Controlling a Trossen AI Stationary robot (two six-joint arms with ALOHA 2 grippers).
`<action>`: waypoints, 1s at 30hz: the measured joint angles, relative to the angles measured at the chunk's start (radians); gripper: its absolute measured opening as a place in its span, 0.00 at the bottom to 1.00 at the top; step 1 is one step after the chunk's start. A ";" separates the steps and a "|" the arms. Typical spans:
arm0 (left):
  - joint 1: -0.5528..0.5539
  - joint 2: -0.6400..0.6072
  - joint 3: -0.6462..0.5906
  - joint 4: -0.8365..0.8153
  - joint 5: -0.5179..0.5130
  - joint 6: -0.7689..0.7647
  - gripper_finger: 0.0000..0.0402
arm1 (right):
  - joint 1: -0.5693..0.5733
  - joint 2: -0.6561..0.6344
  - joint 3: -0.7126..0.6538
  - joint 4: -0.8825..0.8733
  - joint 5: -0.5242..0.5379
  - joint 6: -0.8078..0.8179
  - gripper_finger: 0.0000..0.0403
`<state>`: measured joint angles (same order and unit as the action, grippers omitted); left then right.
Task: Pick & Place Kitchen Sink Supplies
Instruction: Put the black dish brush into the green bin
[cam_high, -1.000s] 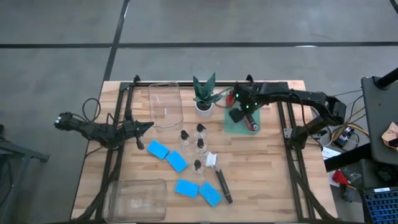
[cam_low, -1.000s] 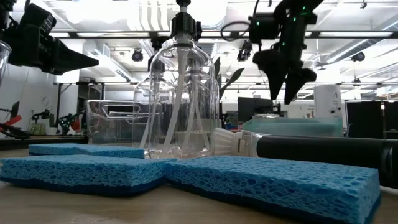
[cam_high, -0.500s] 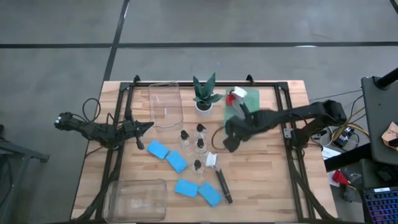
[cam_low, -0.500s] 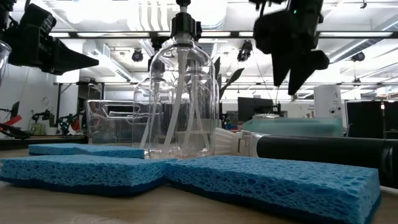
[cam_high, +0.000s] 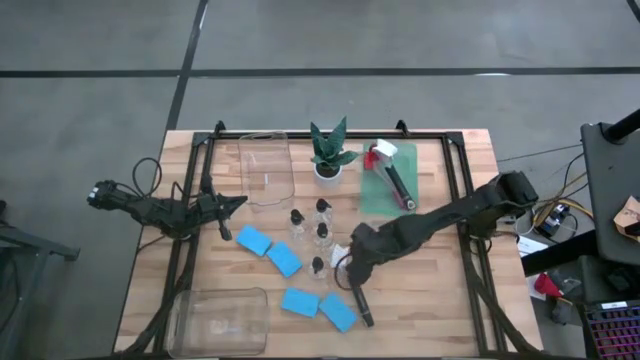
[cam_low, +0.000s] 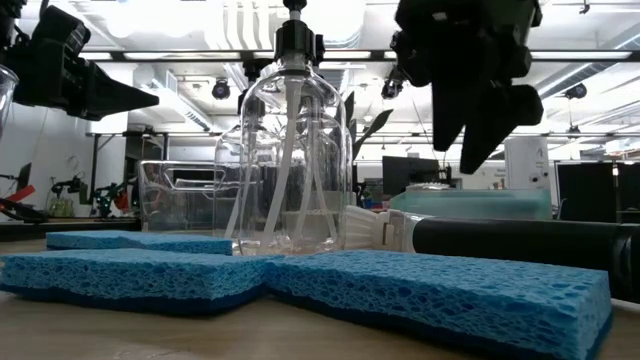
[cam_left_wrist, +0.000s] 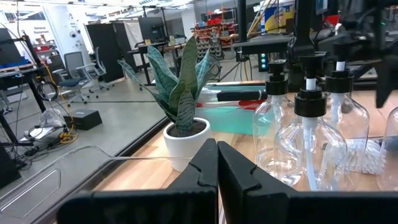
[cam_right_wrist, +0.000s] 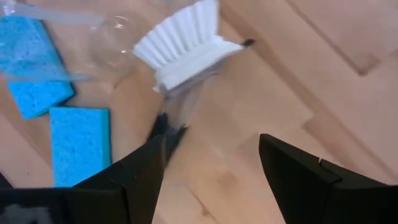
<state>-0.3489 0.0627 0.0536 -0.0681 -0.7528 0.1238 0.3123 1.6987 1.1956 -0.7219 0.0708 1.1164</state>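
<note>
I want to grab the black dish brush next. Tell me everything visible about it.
The black dish brush lies flat on the wooden table, near its front edge. It has a long, dark, plastic-looking handle and a white fan of bristles at the end nearest the clear bottles. The open right claw hovers above it, not touching.

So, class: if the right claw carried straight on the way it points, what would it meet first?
Probably the black brush: the open right claw points down at its white head, though depth is unclear.
</note>
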 joint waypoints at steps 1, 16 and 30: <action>0.000 0.000 0.000 0.000 0.000 0.000 0.00 | 0.006 0.015 0.009 0.009 0.000 0.003 0.63; 0.000 0.000 0.000 0.000 0.000 0.000 0.00 | 0.060 0.184 0.081 0.064 -0.046 0.006 0.65; 0.000 0.005 0.000 0.000 0.000 0.000 0.00 | 0.068 0.270 0.078 0.101 -0.072 0.013 0.62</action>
<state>-0.3492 0.0680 0.0536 -0.0681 -0.7532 0.1235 0.3798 1.9688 1.2736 -0.6208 -0.0011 1.1293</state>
